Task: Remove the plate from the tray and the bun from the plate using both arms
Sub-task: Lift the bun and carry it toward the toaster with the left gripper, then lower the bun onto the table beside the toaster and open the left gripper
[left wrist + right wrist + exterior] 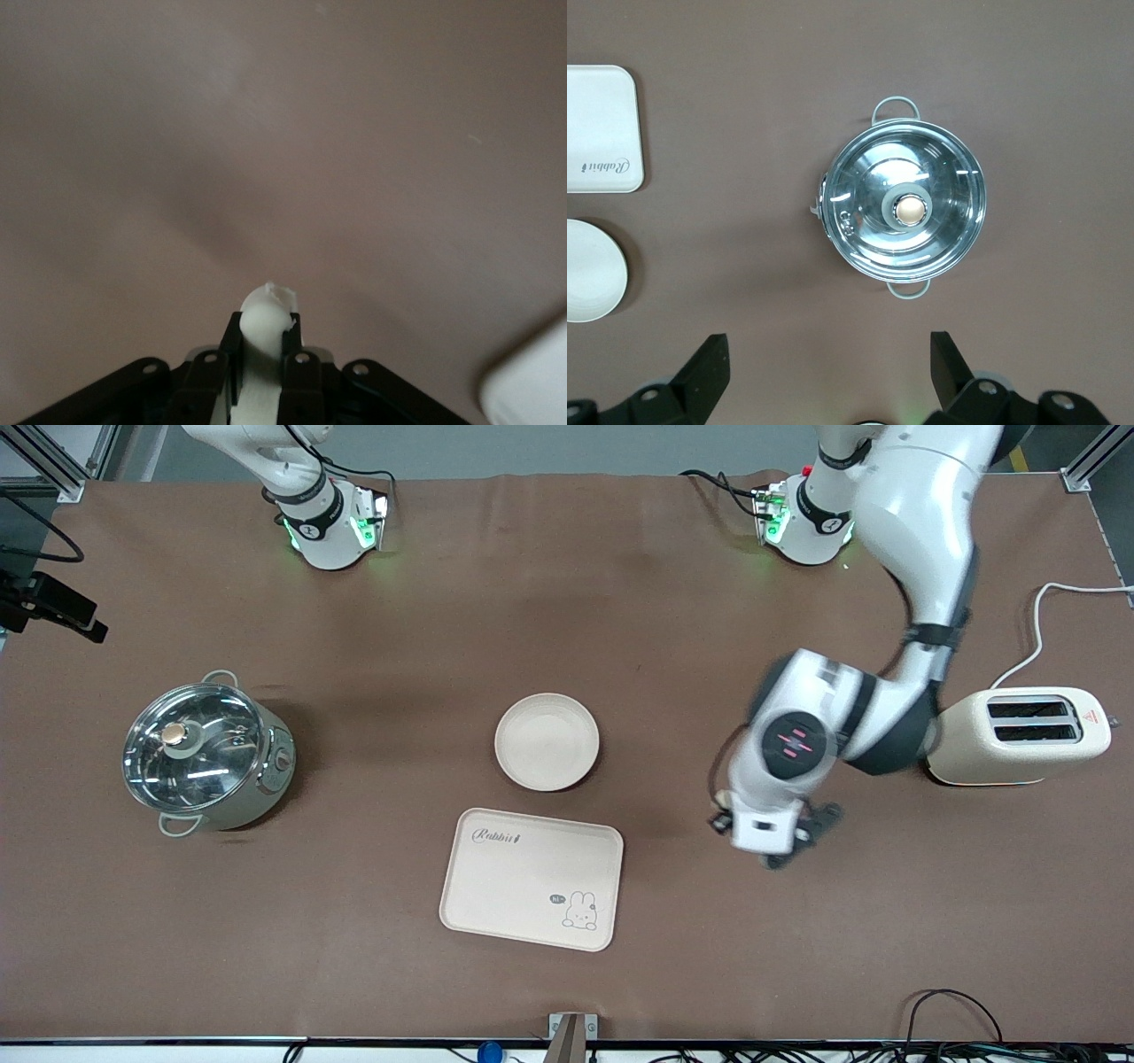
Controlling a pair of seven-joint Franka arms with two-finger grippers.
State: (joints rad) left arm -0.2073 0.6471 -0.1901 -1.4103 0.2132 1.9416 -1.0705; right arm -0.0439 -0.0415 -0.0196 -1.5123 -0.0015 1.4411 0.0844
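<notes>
The round cream plate (pixel 547 741) sits on the brown cloth mid-table, just farther from the front camera than the rabbit tray (pixel 532 879). My left gripper (pixel 771 849) hangs over bare cloth between the tray and the toaster. In the left wrist view the gripper (pixel 266 332) is shut on the pale bun (pixel 268 310), whose tip pokes out past the black fingers. My right gripper (pixel 830 367) is open and empty, held high over the cloth near the pot. The right wrist view shows the plate (pixel 592 270) at its edge. In the front view the right hand is at the far left edge.
A steel pot with a glass lid (pixel 205 755) stands toward the right arm's end and shows in the right wrist view (pixel 904 211). A cream toaster (pixel 1019 735) with a white cord stands toward the left arm's end. The tray's corner (pixel 602 128) shows in the right wrist view.
</notes>
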